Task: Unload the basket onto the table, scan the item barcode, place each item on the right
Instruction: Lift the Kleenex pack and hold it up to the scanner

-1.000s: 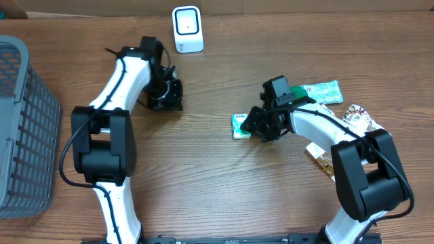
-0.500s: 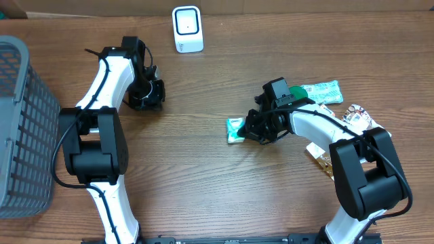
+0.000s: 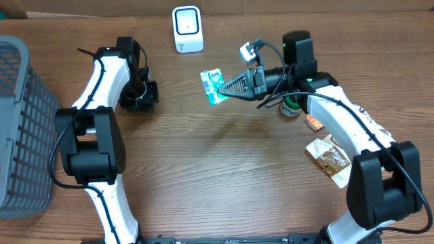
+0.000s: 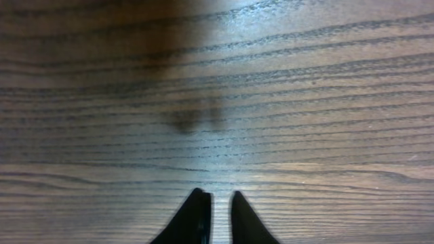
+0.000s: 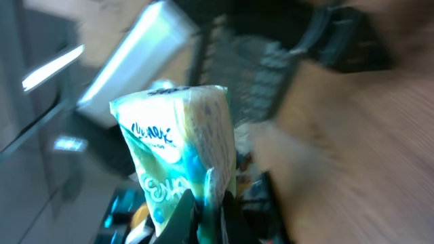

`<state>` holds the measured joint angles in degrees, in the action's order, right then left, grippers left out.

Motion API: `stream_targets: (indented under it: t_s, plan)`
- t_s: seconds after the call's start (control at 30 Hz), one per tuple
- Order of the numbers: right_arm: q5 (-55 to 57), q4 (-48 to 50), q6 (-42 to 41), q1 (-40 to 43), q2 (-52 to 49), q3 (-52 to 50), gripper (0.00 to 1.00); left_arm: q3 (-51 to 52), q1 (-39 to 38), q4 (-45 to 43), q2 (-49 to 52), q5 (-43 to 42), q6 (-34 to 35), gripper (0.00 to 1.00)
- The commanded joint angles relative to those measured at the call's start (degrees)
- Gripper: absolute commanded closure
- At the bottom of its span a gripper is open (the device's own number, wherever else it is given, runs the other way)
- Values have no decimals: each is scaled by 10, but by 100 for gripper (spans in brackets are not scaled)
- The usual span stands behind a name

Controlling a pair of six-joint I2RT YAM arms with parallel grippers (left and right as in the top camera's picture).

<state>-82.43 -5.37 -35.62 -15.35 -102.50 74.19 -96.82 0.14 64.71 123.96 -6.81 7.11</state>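
The right gripper (image 3: 225,87) is clamped on the small green and white packet (image 3: 213,87) and holds it in the air above the table (image 3: 203,176). In the overhead view the packet is a little toward 12 o'clock from the table's middle. The white scanner (image 3: 187,28) stands near the 12 o'clock edge, and the packet is at about 5 o'clock from it, near but apart. I think the packet is carried this way so that a printed face can be shown to the scanner's window.

In the right wrist view the fingers (image 5: 191,213) pinch only the lower edge of the packet (image 5: 183,149). This leaves most of the wrapper free to be read. I cannot see a barcode on the visible face, and the background there is blurred.

The left gripper (image 3: 139,96) is at about 9 o'clock from the packet, well apart from it. Its tips (image 4: 196,215) are slightly apart with nothing between them, over bare wood. Probably it waits aside so that it does not block the scanner.

The grey basket (image 3: 20,122) sits at the 9 o'clock edge, and the other snack packets (image 3: 331,157) lie toward 3 o'clock, I suppose waiting for their turn
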Motion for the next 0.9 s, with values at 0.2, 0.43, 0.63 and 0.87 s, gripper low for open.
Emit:
stream_targets:
  t_s: [0.2, 0.43, 0.63, 0.87]
  plan:
    - [-72, 357, -382, 0, 33, 11, 96, -12, 2, -1, -23, 10, -7, 28]
    - [-71, 380, -369, -1, 18, 10, 96, -12, 2, -7, -23, 9, -7, 0]
    - [-70, 378, -354, -1, -22, 8, 96, -12, 2, -22, -23, 10, -7, 0]
    - [-71, 376, -344, -1, -80, 8, 96, -12, 2, -22, -23, 10, -7, 0]
